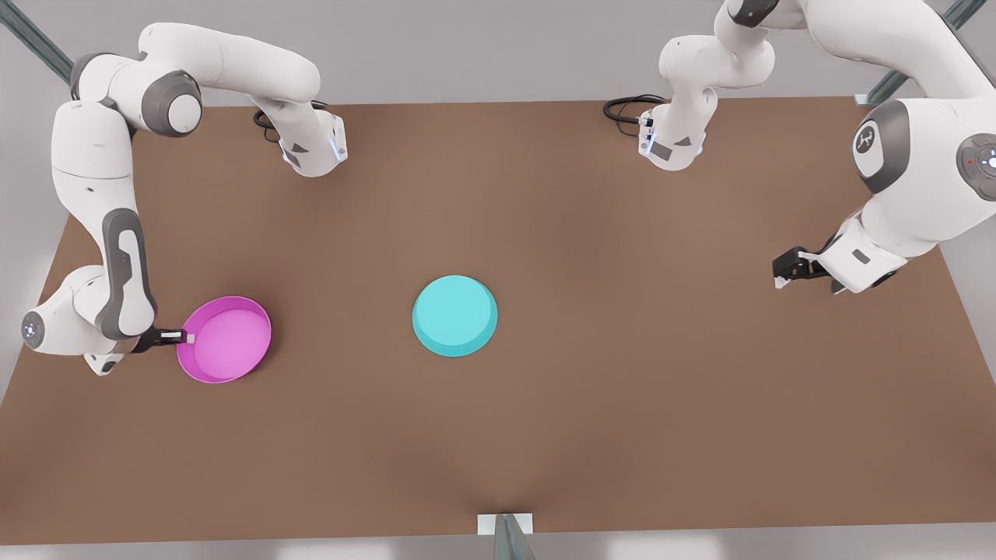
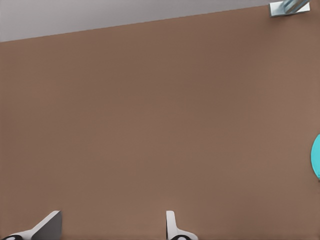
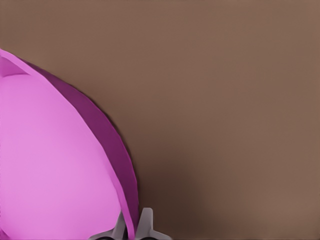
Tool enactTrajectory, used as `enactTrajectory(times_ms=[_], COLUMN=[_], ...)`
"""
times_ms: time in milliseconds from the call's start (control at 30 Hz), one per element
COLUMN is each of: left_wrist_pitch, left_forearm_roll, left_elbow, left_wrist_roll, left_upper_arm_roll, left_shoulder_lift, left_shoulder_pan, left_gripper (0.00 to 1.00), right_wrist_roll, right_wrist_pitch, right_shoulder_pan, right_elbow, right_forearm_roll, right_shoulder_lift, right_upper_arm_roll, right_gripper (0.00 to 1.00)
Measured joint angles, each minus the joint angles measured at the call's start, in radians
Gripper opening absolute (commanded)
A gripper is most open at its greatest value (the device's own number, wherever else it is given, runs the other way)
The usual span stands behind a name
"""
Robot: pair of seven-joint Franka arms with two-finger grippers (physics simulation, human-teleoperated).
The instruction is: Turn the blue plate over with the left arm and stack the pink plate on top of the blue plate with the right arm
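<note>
Blue plate: I see the blue plate near the middle of the table, lying upside down with its flat plain underside up and its rim against the surface. An edge of it shows in the left wrist view.

Pink plate: I see the pink plate toward the front view's left, well apart from the blue one, open side up and tilted a little, its hollow holding nothing. The right wrist view shows the smooth inside and the upright rim.

Right gripper: my right gripper is at the pink plate's rim on the side away from the blue plate. In the right wrist view its two fingers stand close together, one on each side of the rim, pinched on it.

Left gripper: my left gripper hangs over bare table at the front view's right, far from both plates. In the left wrist view its fingers are spread wide with nothing between them.

Writing: I can read no labels or brand marks on either plate; a small emblem on the left arm is too small for me to make out.
</note>
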Motion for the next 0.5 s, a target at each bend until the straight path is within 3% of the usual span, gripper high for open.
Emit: enactTrajectory(times_ms=[500], left_wrist_pitch=[0.0], left_forearm_roll=[-0.019], left_elbow=[0.0], left_wrist_roll=[0.007], left_upper_arm_roll=[0.006], left_shoulder_lift=[-0.002], left_shoulder_pan=[-0.001], left_gripper=[1.0], right_wrist_roll=[0.01], right_wrist_pitch=[-0.16], right_shoulder_pan=[0.011], right_elbow=[0.084], right_forearm_roll=[0.005], right_shoulder_lift=[-0.019], right_upper_arm_roll=[0.018], right_gripper=[0.21])
